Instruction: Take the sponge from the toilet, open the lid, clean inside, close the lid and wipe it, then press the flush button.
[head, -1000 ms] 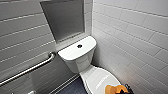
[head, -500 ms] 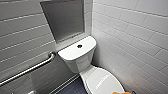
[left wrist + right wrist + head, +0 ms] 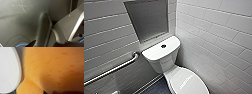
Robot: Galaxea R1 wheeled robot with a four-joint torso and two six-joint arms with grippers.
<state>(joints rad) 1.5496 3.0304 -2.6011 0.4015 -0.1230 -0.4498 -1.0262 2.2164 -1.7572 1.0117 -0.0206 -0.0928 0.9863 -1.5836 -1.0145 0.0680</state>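
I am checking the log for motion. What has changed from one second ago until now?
The sponge drew back toward the robot, leaving the near end of the lid in the head view; the right wrist camera has it close up. The toilet, flush button and grab bar stayed as they were.

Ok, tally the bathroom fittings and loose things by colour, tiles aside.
White: 2, toilet, lid
Orange: 1, sponge
Dark: 1, flush button
Silver: 1, grab bar
Total: 5
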